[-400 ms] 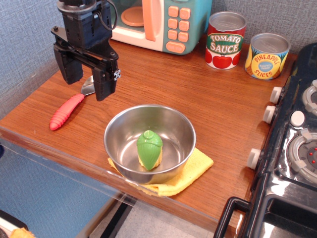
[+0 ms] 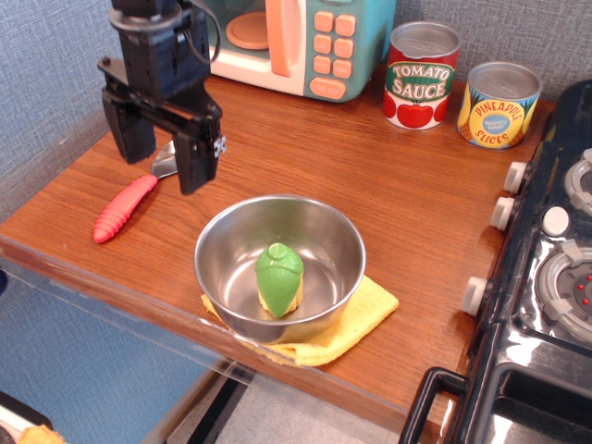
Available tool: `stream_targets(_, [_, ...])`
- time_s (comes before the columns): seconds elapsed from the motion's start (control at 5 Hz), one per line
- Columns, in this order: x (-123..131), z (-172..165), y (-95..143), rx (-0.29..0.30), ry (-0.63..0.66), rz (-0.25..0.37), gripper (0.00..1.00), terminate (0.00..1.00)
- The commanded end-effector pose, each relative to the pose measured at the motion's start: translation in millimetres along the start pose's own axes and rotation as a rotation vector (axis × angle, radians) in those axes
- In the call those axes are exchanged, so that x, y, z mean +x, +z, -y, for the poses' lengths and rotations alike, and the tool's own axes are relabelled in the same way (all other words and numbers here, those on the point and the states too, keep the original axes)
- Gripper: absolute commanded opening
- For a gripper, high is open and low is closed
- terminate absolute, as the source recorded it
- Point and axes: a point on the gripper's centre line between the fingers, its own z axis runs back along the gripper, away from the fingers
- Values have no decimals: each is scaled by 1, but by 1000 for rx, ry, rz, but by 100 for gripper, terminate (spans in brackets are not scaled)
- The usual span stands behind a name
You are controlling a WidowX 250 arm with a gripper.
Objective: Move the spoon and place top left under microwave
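Note:
The spoon lies on the wooden counter at the left, its red-pink ribbed handle pointing to the front left and its silver bowl partly hidden behind my gripper. My black gripper hangs open well above the counter, not yet around the spoon, holding nothing. The teal and cream microwave stands at the back, behind the gripper, with an orange plate inside.
A steel bowl with a green toy in it sits on a yellow cloth near the front edge. A tomato sauce can and a pineapple can stand at the back right. A black stove fills the right side.
The gripper has hardly moved. The spoon has not moved.

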Motion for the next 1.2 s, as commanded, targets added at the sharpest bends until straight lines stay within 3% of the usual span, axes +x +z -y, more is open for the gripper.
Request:
stream_targets(0.0, [-10, -28, 1, 52, 98, 29, 100, 0])
stream_targets(0.2, [-14, -51, -10, 125, 153, -9, 100, 0])
stream_targets(0.6, [-8, -89, -45, 169, 312, -45, 100, 0])
stream_targets(1.0, [2, -109, -73, 105, 378, -41, 100, 0])
